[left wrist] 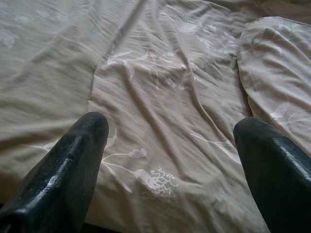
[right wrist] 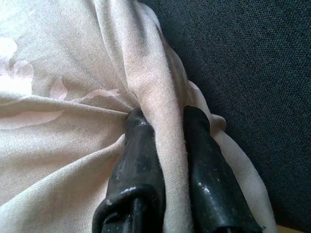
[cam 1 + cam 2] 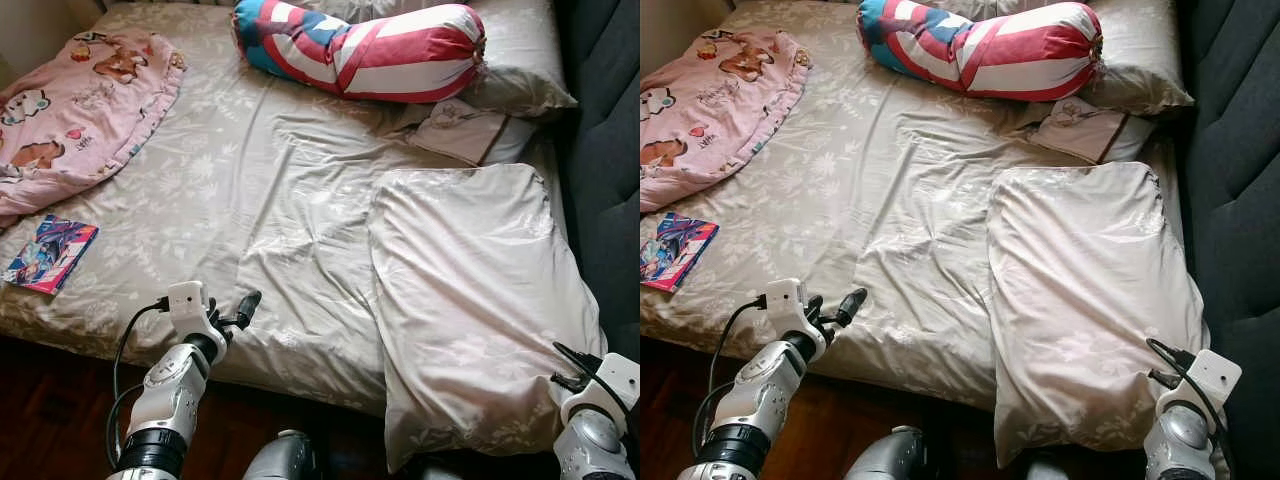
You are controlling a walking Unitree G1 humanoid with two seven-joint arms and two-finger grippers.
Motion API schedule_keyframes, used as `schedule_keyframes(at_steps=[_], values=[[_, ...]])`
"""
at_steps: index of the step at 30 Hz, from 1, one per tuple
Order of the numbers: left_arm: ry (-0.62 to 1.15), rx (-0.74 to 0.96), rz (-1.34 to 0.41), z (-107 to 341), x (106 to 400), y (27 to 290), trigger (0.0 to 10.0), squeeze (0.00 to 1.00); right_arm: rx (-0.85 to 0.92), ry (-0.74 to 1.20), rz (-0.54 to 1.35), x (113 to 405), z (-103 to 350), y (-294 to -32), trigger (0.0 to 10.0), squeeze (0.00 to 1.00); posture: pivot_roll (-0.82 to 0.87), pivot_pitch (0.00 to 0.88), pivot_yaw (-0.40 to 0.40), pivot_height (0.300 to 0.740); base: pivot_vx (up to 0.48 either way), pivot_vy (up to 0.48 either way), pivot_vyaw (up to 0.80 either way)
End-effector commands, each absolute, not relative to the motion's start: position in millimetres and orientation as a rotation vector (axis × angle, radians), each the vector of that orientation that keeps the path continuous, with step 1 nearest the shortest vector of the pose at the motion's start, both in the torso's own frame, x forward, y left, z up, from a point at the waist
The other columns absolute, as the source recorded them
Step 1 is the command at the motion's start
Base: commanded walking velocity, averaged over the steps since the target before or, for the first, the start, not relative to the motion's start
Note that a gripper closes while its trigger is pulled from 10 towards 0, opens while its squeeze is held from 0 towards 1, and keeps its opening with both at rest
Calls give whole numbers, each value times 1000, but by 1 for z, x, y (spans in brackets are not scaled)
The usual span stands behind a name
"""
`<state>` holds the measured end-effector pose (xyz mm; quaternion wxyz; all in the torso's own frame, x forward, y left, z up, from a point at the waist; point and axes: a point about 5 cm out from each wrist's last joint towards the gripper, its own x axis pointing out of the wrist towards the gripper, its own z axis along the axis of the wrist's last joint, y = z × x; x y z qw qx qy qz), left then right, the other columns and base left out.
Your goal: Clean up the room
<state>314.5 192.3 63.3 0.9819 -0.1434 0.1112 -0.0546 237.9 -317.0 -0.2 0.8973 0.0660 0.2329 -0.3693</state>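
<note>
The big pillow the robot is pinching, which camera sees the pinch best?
The right wrist view: the right gripper has both black fingers shut on a fold of the pillow, beside the dark headboard. The eye views show the whole pillow, but the pinch is less clear. The left wrist view catches just its edge.

Bed with wrinkled beige floral sheet. On it: pink cartoon blanket far left; colourful book at left near edge; red-white-blue striped bolster far centre, resting against a beige pillow far right; small pinkish cushion just nearer; large beige pillow near right, overhanging the near edge.
</note>
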Motion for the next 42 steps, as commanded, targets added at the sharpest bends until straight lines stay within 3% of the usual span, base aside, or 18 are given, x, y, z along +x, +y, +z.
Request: schedule_keyframes(at_steps=[1, 6, 10, 20, 21, 22, 23, 30, 31, 32, 33, 34, 39, 42], values=[[267, -271, -101, 53, 307, 196, 10000, 0, 159, 533, -827, 222, -10, -324, 10000, 0, -116, 212, 64, 740, 0, 0, 0], [271, -269, -110, 52, 306, 194, 10000, 0, 172, 562, -902, 201, -20, -327, 10000, 0, -122, 218, 71, 740, 0, 0, 0], [274, -267, -113, 52, 307, 194, 10000, 0, 397, 640, -1013, 175, -42, -320, 10000, 0, -122, 222, 74, 740, 0, 0, 0], [278, -262, -113, 52, 306, 195, 10000, 0, 409, 598, -948, 196, -36, -310, 10000, 0, -119, 222, 76, 740, 0, 0, 0], [279, -262, -112, 52, 306, 195, 10000, 0, 410, 565, -945, 200, -31, -313, 10000, 737, -119, 222, 76, 740, 0, 0, 0], [279, -262, -112, 52, 306, 195, 10000, 0, 409, 555, -943, 201, -30, -314, 10000, 737, -119, 222, 76, 740, 0, 0, 0], [280, -261, -111, 51, 306, 195, 10000, 0, 405, 542, -941, 203, -28, -316, 10000, 1000, -119, 222, 74, 740, 0, 0, 0], [280, -261, -109, 51, 306, 195, 10000, 0, 256, 471, -892, 214, -14, -320, 10000, 1000, -119, 222, 73, 740, 0, 0, 0], [280, -263, -110, 51, 306, 195, 10000, 0, 157, 386, -805, 228, -1, -317, 10000, 647, -121, 221, 73, 740, 0, 0, 0], [280, -263, -110, 51, 306, 195, 10000, 0, 157, 386, -805, 228, -1, -317, 10000, 647, -121, 221, 73, 740, 0, 0, 0], [281, -263, -110, 51, 307, 194, 10000, 0, 113, 329, -735, 238, 7, -311, 10000, 133, -122, 218, 72, 740, 0, 0, 0], [282, -264, -109, 51, 307, 194, 10000, 0, 114, 305, -705, 242, 10, -308, 10000, 0, -122, 218, 72, 740, 0, 0, 0], [301, -254, -93, 44, 306, 194, 10000, 0, 127, 221, -532, 262, 19, -284, 10000, 0, -126, 202, 66, 740, 0, 0, 0], [364, -195, -49, 28, 301, 198, 10000, 0, 121, 275, -177, 278, 11, -234, 10000, 0, -137, 160, 55, 740, 0, 0, 0]])
